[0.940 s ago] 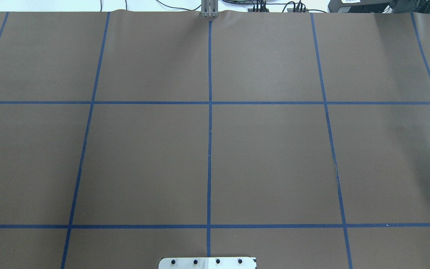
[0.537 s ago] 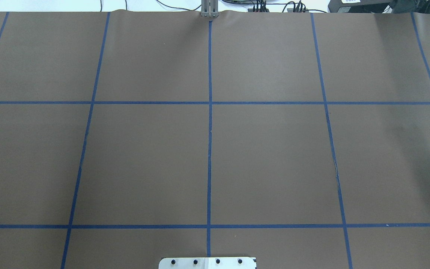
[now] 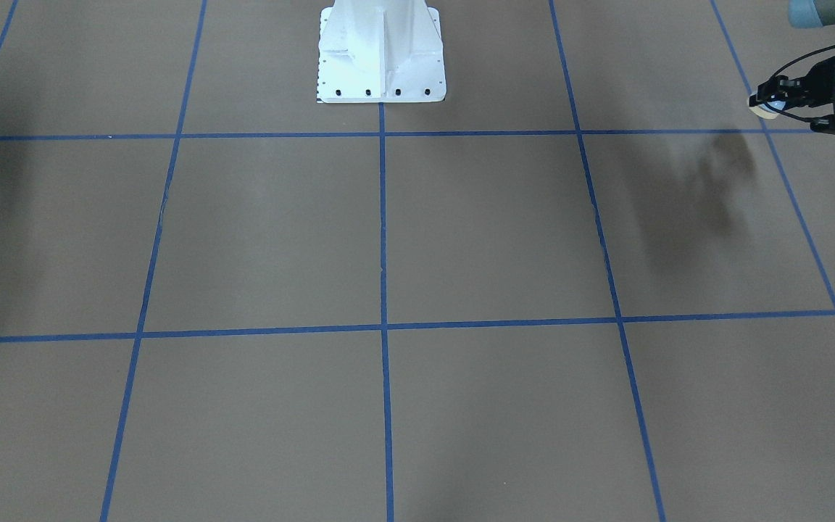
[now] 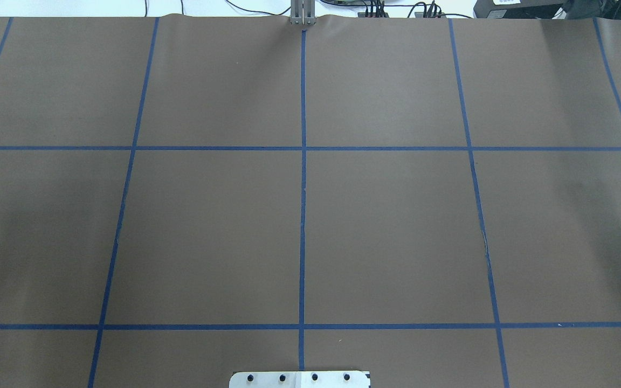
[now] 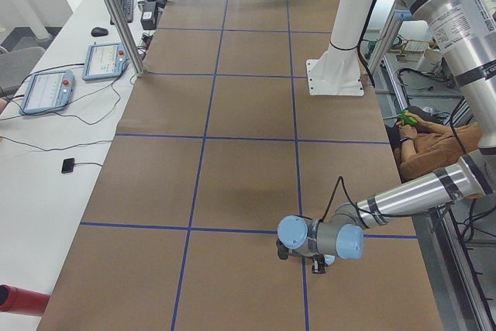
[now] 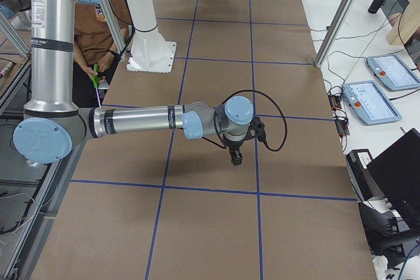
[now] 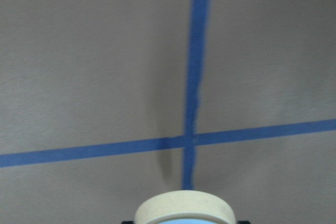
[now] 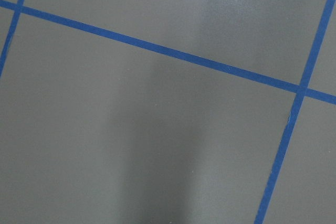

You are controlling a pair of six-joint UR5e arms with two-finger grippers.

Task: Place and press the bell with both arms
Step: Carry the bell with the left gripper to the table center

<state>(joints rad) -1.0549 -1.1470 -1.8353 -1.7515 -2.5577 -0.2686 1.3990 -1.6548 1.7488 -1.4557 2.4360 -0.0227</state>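
Observation:
The bell [image 3: 762, 108] is held sideways in my left gripper [image 3: 771, 101], which is shut on it above the table at that view's upper right edge. The left wrist view shows the bell's cream base [image 7: 184, 209] at the bottom edge, over a crossing of blue tape lines. My left arm [image 5: 403, 199] reaches low over the table in the exterior left view. My right gripper [image 6: 234, 156] hangs above the table in the exterior right view; I cannot tell whether it is open or shut. No arm shows in the overhead view.
The brown table cover [image 4: 397, 215] carries a blue tape grid. The white pedestal [image 3: 380, 51] stands at the robot's side. Two tablets [image 5: 70, 75] and cables lie on the side table. A seated person [image 5: 426, 149] is beside the table.
No arm or object has entered the overhead view. A faint shadow has spread over the left part of the table, and the one at the right has not changed.

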